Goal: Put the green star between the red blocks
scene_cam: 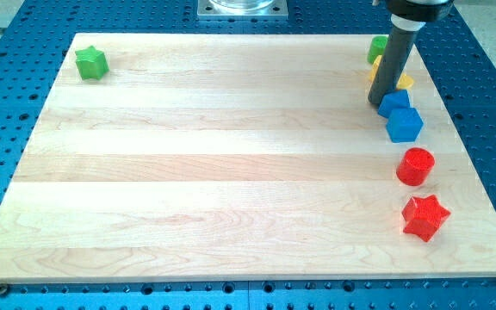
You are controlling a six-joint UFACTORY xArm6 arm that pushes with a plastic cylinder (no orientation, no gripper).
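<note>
The green star [92,62] lies at the board's top left corner. The red cylinder [415,166] and the red star [425,216] sit near the view's right edge, the star below the cylinder with a small gap between them. My tip [377,103] is at the view's top right, just left of the upper blue block [393,103], far from the green star.
A second blue block [404,125] sits just below the first. A yellow block [401,81] and a green block [376,48] are partly hidden behind the rod at the top right. The wooden board [231,172] lies on a blue perforated table.
</note>
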